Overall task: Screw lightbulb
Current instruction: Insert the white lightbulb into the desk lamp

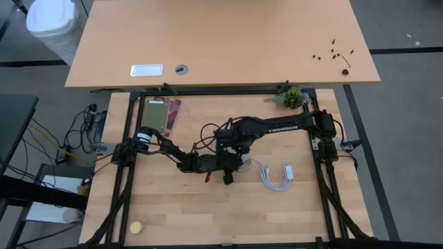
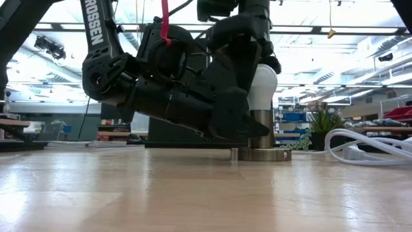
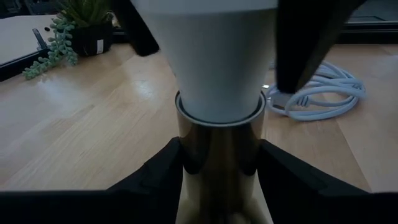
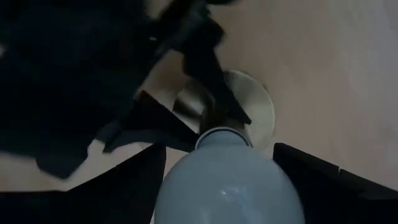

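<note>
Two end effectors I see at the socket (image 2: 261,138): left end effector (image 3: 221,171) pinching its metal stem; right end effector (image 4: 224,180) spread around the lightbulb (image 2: 264,87), fingers apart from the glass.

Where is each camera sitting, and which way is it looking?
High view: above the table, looking straight down; both arms meet mid-table.
Low view: at tabletop height, looking level across; lightbulb stands in the socket, arms crowd it.
Left wrist view: low, side-on; the left gripper clamps the socket's metal neck.
Right wrist view: above the bulb, looking down; the right gripper straddles it, fingers apart.
Shared: bulb and socket show in the low view and both wrist views.
</note>
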Robot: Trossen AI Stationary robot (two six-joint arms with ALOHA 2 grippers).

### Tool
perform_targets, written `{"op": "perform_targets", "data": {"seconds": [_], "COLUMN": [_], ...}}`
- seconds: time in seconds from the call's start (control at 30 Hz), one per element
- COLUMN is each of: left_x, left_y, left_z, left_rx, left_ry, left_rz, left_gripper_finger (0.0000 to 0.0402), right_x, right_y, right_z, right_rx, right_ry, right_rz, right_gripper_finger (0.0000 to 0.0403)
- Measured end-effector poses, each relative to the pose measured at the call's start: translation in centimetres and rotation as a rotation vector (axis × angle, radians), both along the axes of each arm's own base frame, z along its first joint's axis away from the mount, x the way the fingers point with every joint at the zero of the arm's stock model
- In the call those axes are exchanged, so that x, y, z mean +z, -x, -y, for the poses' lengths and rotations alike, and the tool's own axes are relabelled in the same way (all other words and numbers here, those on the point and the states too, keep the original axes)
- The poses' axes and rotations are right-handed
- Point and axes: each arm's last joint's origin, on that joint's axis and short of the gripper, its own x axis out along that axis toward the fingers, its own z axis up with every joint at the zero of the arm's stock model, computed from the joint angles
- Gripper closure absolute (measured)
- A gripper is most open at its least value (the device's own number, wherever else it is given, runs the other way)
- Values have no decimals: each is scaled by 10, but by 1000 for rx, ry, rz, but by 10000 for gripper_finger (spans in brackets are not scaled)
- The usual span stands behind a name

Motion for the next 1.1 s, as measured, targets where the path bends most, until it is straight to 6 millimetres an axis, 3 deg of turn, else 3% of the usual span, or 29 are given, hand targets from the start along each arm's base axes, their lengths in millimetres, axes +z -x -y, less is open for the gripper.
{"op": "perform_targets", "data": {"seconds": [0.27,0.4,0.9,1.1], "left_x": [0,0,0,0], "left_y": [0,0,0,0], "left_z": [0,0,0,0], "left_rx": [-6,-6,-5,-7], "left_ry": [-21,-20,-21,-21], "left_rz": [-6,-6,-8,-7], "left_gripper_finger": [215,215,215,215], "right_x": [-1,-5,-16,-21], "right_y": [4,4,6,7], "right_z": [-13,-23,-28,-26], "right_rx": [647,888,1269,1261], "right_ry": [70,178,245,241], "right_rz": [9,-24,-69,-74], "right_gripper_finger": [103,106,112,117]}}
